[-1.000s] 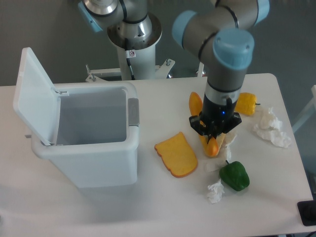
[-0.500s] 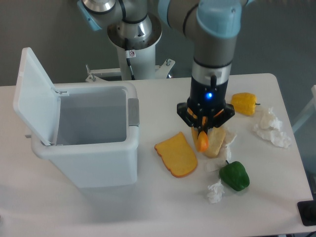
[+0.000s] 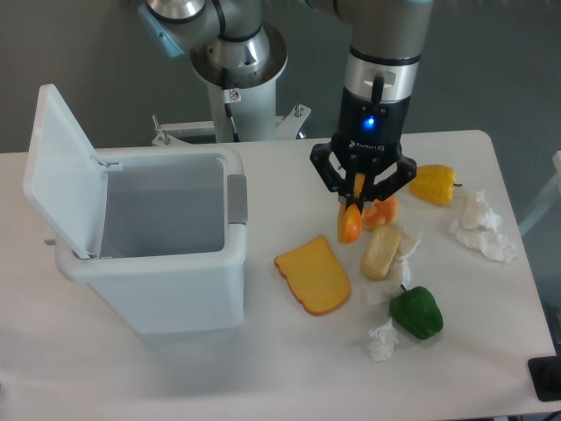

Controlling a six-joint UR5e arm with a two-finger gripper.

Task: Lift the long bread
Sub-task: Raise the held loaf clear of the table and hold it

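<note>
The long bread [image 3: 351, 224] is a smooth orange baguette. My gripper [image 3: 360, 198] is shut on it and holds it tilted above the table, right of the bin. One rounded end hangs below the fingers and a separate orange thing lies on the table just to the right. The rest is hidden by the fingers.
A white bin [image 3: 149, 237] with its lid [image 3: 57, 167] open stands at the left. On the table lie a flat bread slice [image 3: 314, 274], a pale bread roll [image 3: 381, 253], a green pepper [image 3: 416, 311], a yellow pepper [image 3: 434, 184] and crumpled paper [image 3: 480, 226].
The gripper kept hold of the long bread and carried it further up and slightly left. The pale roll that was under it now shows.
</note>
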